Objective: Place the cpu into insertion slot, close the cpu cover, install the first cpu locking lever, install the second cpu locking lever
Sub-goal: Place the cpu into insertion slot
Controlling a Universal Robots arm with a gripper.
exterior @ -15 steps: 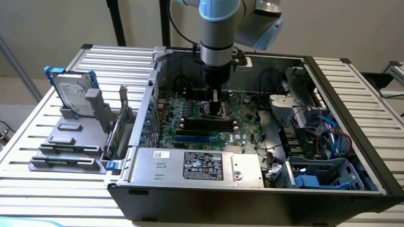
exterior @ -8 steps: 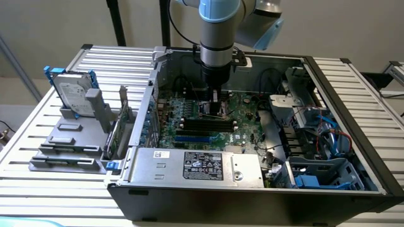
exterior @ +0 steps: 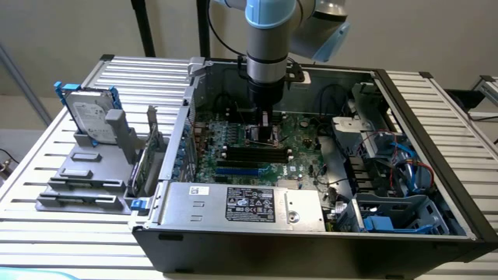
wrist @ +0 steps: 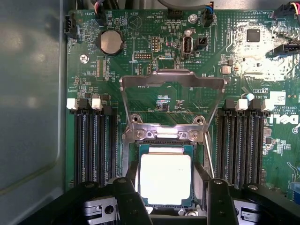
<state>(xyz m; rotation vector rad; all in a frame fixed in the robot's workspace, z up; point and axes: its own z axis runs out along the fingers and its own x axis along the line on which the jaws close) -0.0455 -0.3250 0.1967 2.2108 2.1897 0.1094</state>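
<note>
Gripper (wrist: 167, 187) jaws are spread wide, one on each side of the cpu (wrist: 165, 176). The cpu lies flat in the insertion slot (wrist: 164, 146), squarely between the fingertips; edge contact unclear. The cpu cover (wrist: 172, 77) is flipped open just beyond the slot, hinge end nearest the jaws.

- A plain, pale beige wall (exterior: 70, 29) runs across the back of the room.
- Two black upright poles (exterior: 144, 29) stand before it.
- A silvery slatted metal table (exterior: 55, 233) spreads across the foreground, its ribs catching soft, even light.
- Pale floor (exterior: 16, 140) shows at the exterior view's left.
</note>
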